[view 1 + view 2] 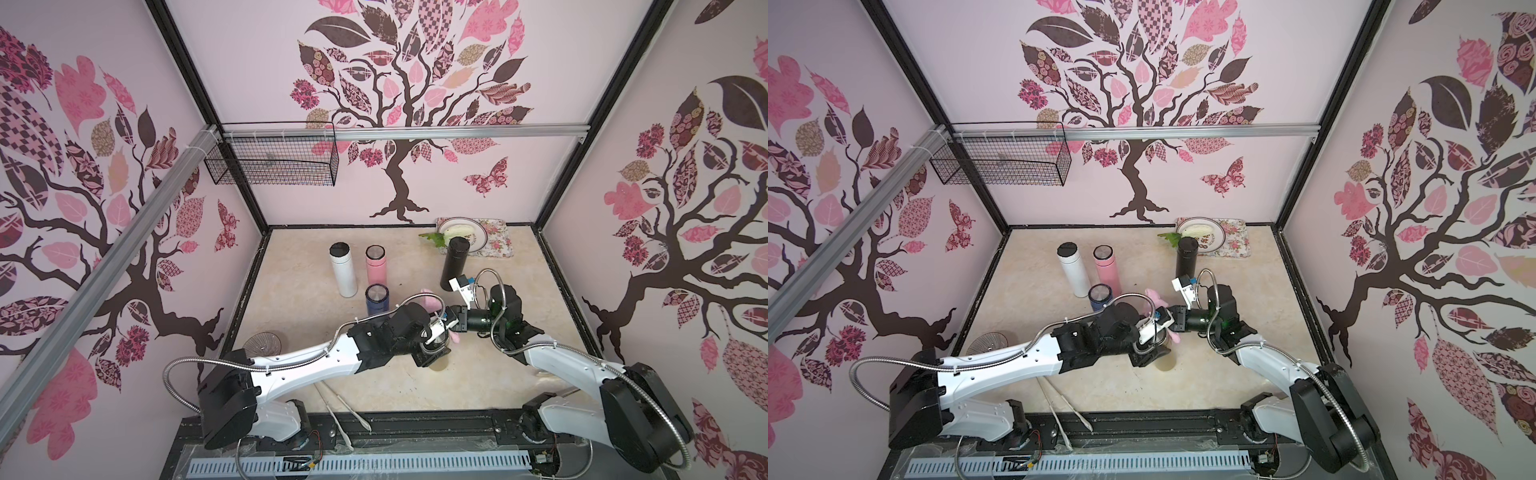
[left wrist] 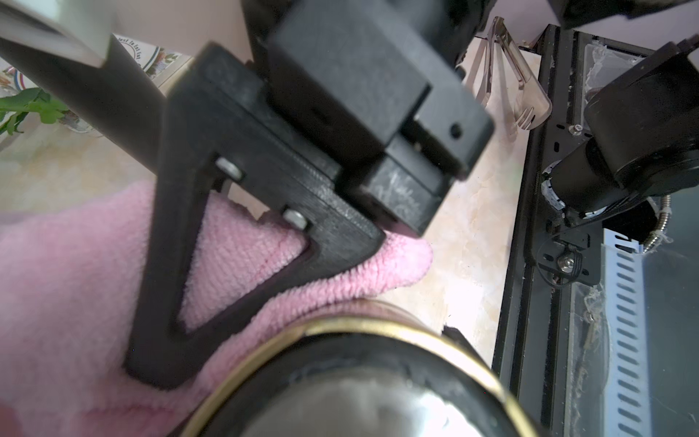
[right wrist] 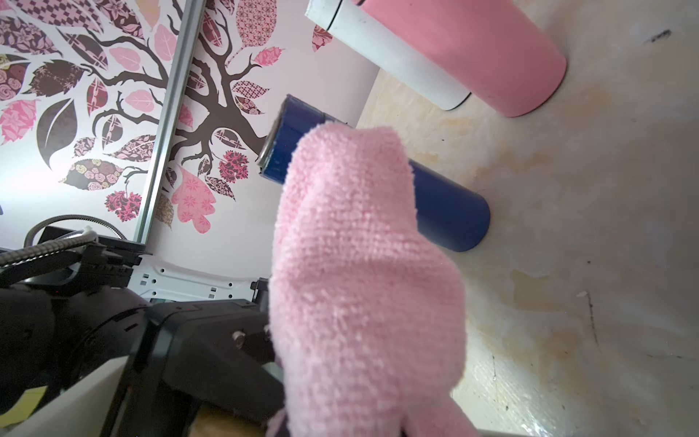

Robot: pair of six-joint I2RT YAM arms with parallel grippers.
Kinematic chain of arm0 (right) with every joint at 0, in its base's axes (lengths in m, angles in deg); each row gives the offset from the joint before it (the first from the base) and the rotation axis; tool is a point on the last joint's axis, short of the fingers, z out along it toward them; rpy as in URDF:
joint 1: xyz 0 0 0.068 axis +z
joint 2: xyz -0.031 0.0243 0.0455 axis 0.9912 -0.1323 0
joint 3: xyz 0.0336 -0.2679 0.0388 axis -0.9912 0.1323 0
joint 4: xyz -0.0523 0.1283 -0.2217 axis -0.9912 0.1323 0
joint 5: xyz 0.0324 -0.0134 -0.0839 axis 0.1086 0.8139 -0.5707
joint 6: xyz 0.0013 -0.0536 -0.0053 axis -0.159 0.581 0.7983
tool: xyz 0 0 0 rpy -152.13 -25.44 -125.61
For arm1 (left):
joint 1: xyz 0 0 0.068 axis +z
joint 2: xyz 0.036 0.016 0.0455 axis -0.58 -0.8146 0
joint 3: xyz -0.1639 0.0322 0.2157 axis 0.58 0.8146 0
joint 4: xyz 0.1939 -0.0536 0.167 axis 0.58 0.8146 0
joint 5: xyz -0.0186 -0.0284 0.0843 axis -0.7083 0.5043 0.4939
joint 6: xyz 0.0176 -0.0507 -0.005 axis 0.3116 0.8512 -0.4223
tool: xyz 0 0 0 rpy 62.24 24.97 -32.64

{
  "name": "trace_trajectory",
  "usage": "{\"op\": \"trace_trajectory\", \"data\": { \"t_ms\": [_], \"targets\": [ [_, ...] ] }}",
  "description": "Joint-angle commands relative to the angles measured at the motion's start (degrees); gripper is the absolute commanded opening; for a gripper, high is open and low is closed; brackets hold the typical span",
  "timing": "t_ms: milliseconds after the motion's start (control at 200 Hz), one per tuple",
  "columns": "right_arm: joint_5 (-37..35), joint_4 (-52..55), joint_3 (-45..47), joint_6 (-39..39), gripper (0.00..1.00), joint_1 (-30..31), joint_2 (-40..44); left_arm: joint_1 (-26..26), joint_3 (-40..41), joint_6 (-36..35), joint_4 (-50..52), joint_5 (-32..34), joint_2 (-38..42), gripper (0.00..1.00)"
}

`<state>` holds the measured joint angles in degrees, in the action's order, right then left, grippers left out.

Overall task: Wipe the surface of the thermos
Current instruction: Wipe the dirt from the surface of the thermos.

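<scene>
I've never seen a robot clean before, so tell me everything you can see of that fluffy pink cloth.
The fluffy pink cloth looks like soft looped microfibre, bunched into a thick wad. The right claw is shut on it, with one black triangular finger lying across its pile. It lies against the rim of the black-capped thermos with a gold ring, and pink tufts poke out either side of the claw in both top views.

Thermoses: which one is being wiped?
The gold-rimmed thermos held by the left gripper; the right gripper presses the pink cloth on it. The white thermos, pink thermos, blue thermos and black thermos stand free behind.
</scene>
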<state>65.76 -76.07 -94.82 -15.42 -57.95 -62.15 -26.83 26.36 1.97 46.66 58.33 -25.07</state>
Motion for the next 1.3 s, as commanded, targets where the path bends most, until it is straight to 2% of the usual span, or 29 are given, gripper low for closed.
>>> {"op": "trace_trajectory", "data": {
  "t_ms": [0, 85, 305, 380, 495, 640, 755, 875, 990, 1055, 1165, 1291],
  "targets": [
    [1.0, 24.0, -0.7, 12.0, 0.00, 2.8, -4.6, 1.5, 0.9, -1.2, -5.6, 5.7, -2.6, 0.00],
    [-7.7, 26.4, 0.4, 12.2, 0.00, 2.8, -6.9, 1.5, 1.3, -1.1, -6.0, 6.4, -2.7, 0.00],
    [-20.7, 25.8, 5.0, 9.7, 0.00, 2.7, -8.5, 1.8, 0.6, 0.8, -6.1, 14.1, -3.3, 0.00],
    [-18.4, 21.6, 7.3, 7.8, 0.00, 2.7, -6.4, 2.4, 0.0, 2.8, -6.0, 15.8, -3.9, 0.00],
    [-13.2, 11.4, 11.8, 1.7, 0.00, 2.8, 1.8, 5.1, -2.5, 7.5, -3.7, 17.8, -6.1, 0.00],
    [-10.3, 8.9, 13.2, 0.8, 0.00, 4.6, 10.6, 6.4, -3.2, 12.0, -3.9, 16.5, -7.7, 0.00],
    [-12.2, 4.9, 13.0, 0.7, 0.00, 10.1, 12.8, 6.4, -4.0, 15.0, -4.6, 13.3, -8.9, 0.00],
    [-18.3, -0.9, 12.6, -0.2, 0.00, 13.0, 11.9, 6.4, -4.2, 18.1, -5.2, 10.8, -9.3, 0.00],
    [-25.1, -16.6, 16.8, -2.3, 0.00, 13.1, 12.6, 6.2, -3.9, 20.0, -5.3, 8.7, -9.3, 0.00],
    [-28.9, -21.7, 17.8, -1.4, 0.00, 13.1, 12.7, 5.9, -3.8, 20.1, -5.2, 7.8, -9.4, 0.00],
    [-34.4, -19.8, 15.5, 1.2, 0.00, 13.1, 9.9, 4.8, -4.4, 19.0, -4.2, 7.8, -10.0, 0.00],
    [-40.5, -19.0, 15.1, 0.8, 0.00, 13.1, 2.0, 3.7, -5.0, 18.2, -3.3, 7.6, -9.6, 0.00]
  ]
}}
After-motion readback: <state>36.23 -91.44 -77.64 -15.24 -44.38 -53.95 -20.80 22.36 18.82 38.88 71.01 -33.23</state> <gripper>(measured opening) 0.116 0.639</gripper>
